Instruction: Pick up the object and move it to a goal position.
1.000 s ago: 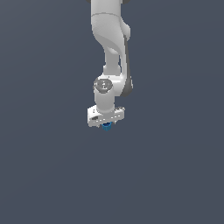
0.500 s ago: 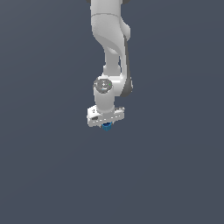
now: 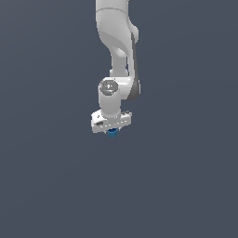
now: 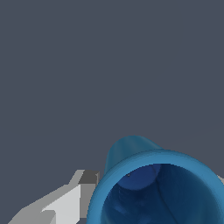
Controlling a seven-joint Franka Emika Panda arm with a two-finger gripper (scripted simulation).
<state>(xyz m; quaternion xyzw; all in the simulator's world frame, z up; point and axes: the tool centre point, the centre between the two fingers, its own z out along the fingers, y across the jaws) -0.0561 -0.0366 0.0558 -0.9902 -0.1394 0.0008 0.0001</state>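
Exterior view: white Panda arm (image 3: 116,42) comes down from the top centre of the frame and bends to a wrist with a round grey cap (image 3: 109,87) just above frame centre. Under it the white claw (image 3: 112,132) crossbar sits slightly tilted, lower on the exterior view's left. The object (image 3: 112,133), a tiny bright blue cup, pokes out just beneath the crossbar, near the middle of the frame, much narrower than the bar. Its near wall shows up to the rim; only the far top edge is hidden by the claw body. Fingers not separately visible in this view, too small.

Background is flat dark grey-blue all over; no desk edge or surface line can be made out, so whether the cup touches anything below cannot be told.

Wrist view: the object (image 4: 153,188) fills the lower right of the picture, seen from very close. Wide bright blue rim, darker blue hollow inside, narrower blue end behind it. It looks tilted toward the camera. One finger (image 4: 72,197), white with a grey tip, shows at the lower left of the picture, right against the cup's outer wall. The other finger is barely seen, only a pale sliver at the right edge.

Claw state: pinching the object, cup sitting between the fingers.
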